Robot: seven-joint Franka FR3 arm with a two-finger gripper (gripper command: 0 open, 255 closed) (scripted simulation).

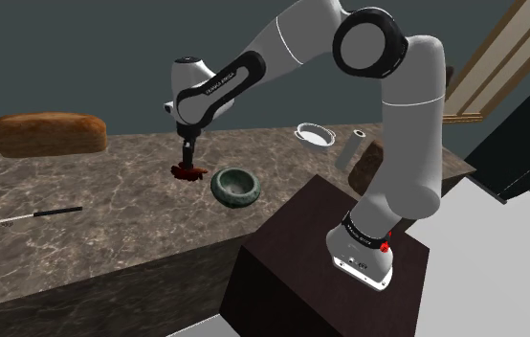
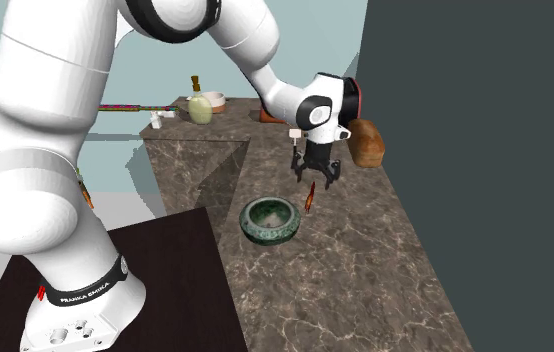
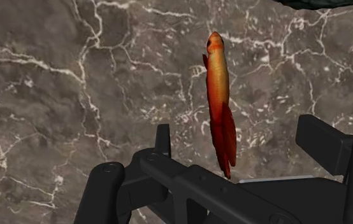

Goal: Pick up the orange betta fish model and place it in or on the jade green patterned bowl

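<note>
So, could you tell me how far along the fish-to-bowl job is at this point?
Nothing is finished: the orange-red betta fish model rests on the brown marbled counter, outside the dark green round bowl. In hand: the black gripper is over it, fingers apart, not touching. Left: grasp, lift, place in bowl.

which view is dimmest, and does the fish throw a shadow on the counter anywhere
Shoulder view: dimmest, the counter and fish look murky. Second exterior view: brighter, a dark wedge of shadow lies on the counter. Wrist view: even light, no clear shadow from the fish on the counter.
</note>
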